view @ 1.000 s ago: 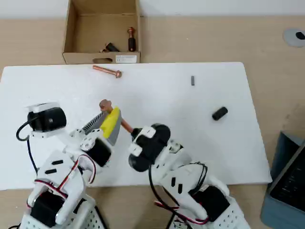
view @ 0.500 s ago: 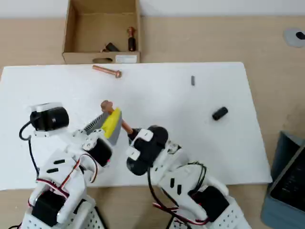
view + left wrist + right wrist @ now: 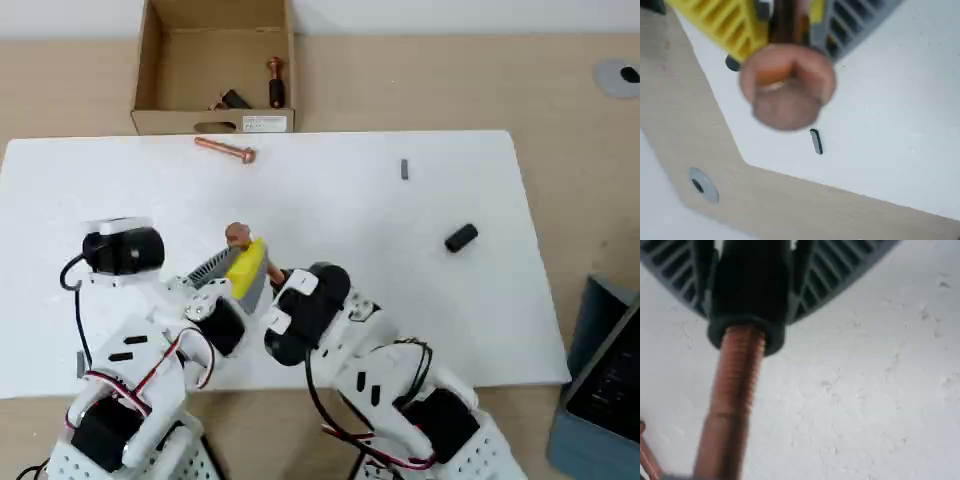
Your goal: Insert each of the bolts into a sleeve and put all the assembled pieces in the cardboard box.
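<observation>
Bolt (image 3: pixel 238 236) sits clamped in our left gripper (image 3: pixel 247 262), well apart from the cardboard box (image 3: pixel 150 70); our right gripper (image 3: pixel 751 260) is closed around the sleeve (image 3: pixel 747 295), threads entering its mouth. We should keep both axes aligned and push straight, gently, without loosening either grip.

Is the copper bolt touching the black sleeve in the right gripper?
Touching. In the right wrist view the bolt enters the mouth of the sleeve, with no gap visible.

Left pincer (image 3: pixel 243 262): has carried the copper-coloured metal bolt (image 3: pixel 237 236) farther from the brown cardboard box (image 3: pixel 148 70).
Bolt shaft: less now shows outside the black cylindrical sleeve (image 3: pixel 747 285).
</observation>
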`<action>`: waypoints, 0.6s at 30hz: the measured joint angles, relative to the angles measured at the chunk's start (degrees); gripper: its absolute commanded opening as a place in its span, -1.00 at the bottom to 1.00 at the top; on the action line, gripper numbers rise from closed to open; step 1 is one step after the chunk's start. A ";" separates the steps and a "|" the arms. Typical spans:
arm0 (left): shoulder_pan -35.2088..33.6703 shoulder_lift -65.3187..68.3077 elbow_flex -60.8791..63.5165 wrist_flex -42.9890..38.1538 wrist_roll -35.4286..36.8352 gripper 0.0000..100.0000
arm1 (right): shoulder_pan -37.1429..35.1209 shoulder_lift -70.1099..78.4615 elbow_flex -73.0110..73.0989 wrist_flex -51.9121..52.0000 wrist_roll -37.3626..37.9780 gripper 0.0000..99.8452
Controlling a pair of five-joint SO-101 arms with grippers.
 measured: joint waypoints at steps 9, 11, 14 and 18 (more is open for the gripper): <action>5.63 0.00 2.73 4.75 -2.90 -0.99 | 0.00 0.00 -0.09 0.00 -0.09 -0.98; 5.63 -0.09 2.81 4.75 -3.16 -0.98 | 0.00 0.00 -0.09 0.00 -0.09 -0.98; 5.63 -0.09 2.99 4.75 -3.16 -0.83 | 0.00 0.00 -0.09 0.00 -0.09 -0.98; 5.63 -0.09 3.08 4.84 -3.60 -0.51 | 0.00 0.00 -0.09 0.00 0.00 -0.98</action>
